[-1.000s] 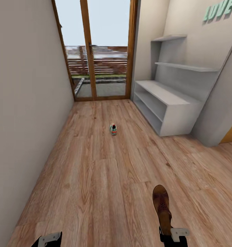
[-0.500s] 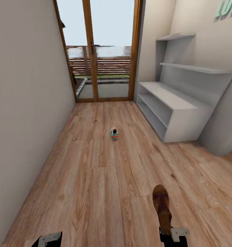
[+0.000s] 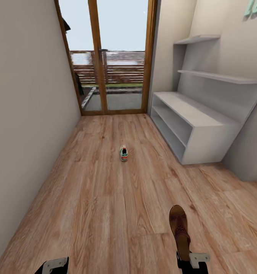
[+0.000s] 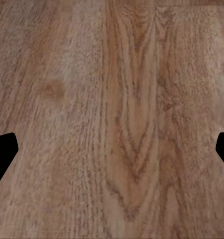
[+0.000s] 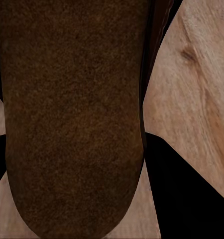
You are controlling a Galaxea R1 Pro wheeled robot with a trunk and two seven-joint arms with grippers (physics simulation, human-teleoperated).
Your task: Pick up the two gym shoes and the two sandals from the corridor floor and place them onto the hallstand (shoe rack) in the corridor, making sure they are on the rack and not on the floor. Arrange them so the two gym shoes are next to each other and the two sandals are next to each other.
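One gym shoe (image 3: 123, 153), white with green stripes and an orange-red heel, stands on the corridor floor (image 3: 105, 198) mid-corridor, well ahead of both arms. A dark brown sandal (image 3: 179, 228) sticks forward from my right gripper (image 3: 192, 262), which is shut on its heel end. In the right wrist view the sandal's brown sole (image 5: 72, 114) fills the space between the black fingers (image 5: 179, 194). My left gripper (image 3: 54, 265) hangs open over bare planks, its fingertips (image 4: 2, 154) far apart. The pale-grey hallstand (image 3: 204, 137) stands against the right wall.
A glass door with a wooden frame (image 3: 109, 57) closes the far end of the corridor. A plain wall (image 3: 25, 114) runs along the left. Floating shelves (image 3: 223, 77) and teal letters (image 3: 256, 8) sit above the hallstand.
The whole view has shifted: the camera moved forward and turned, so the hallstand and the gym shoe look nearer. The sandal stays in my right gripper; the left gripper stays open.
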